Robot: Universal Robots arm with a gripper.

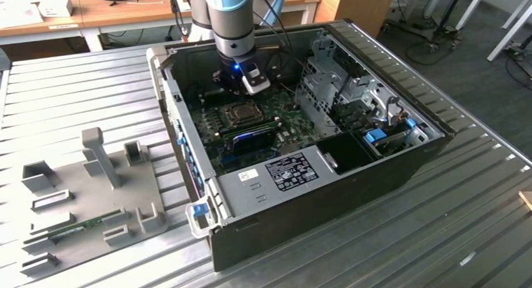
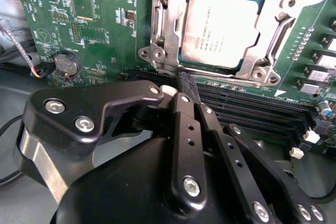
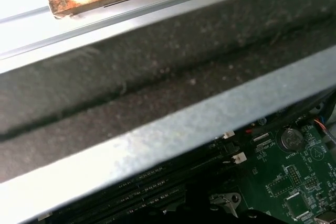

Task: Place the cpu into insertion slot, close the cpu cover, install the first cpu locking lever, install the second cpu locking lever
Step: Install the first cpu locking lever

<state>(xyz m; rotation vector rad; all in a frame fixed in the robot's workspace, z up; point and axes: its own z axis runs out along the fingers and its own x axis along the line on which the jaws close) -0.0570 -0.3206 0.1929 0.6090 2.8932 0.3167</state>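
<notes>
In the exterior view, a grey fixture tray (image 1: pixel 91 194) sits at the exterior view's left on the ribbed metal table (image 1: pixel 465 225). Right of it, the open computer case (image 1: pixel 332 151) holds the green motherboard (image 1: pixel 278 123), and the gripper (image 1: pixel 249 88) hangs just above the insertion slot (image 1: pixel 241 111). A white printed label (image 1: pixel 291 171) is stuck inside the case. In the second wrist view, the gripper (image 2: pixel 181 85) looks pinched narrow, nothing between its fingers. The cpu (image 2: pixel 220 30) lies in the slot under the silvery cpu cover (image 2: pixel 165 30), tiny print on its lid.

cpu (image 2: pixel 219 30) sits in the insertion slot (image 2: pixel 184 64), cpu cover (image 2: pixel 278 35) closed over it.
</notes>
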